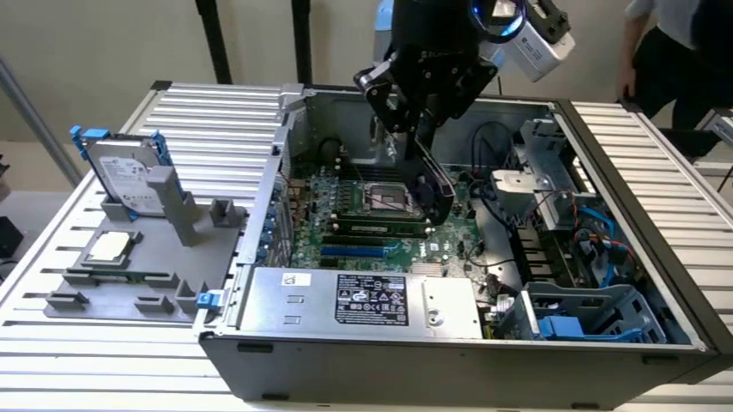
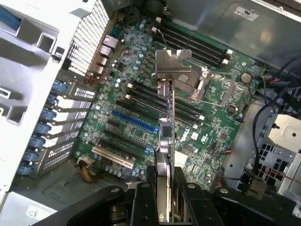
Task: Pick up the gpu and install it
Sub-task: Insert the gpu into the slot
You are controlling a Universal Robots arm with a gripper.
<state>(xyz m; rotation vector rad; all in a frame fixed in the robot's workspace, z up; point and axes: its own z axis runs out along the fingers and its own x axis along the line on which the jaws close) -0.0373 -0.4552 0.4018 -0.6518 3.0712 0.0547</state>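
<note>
Claw point(image 2: 163, 183): gripping the graphics card point(image 2: 168, 117) tightly, one finger point(image 2: 143, 200) pressing each flat face.
Graphics card: hanging edge-on over the motherboard point(image 2: 207, 136) inside the open case point(image 1: 458, 369), silver bracket point(image 2: 171, 63) at the end far from the claw; contact with the motherboard unclear.
Hard drive point(image 1: 126, 176): standing in the grey rack point(image 1: 172, 283) outside the case, well apart from the motherboard.

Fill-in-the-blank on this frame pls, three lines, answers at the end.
1. The gripper is ____ on the gpu.
2. The gpu hangs above the ____ inside the open case, not yet seated.
3. The hard drive standing in the gray holder has ____ side rails.
Missing words: shut; motherboard; blue.
</note>
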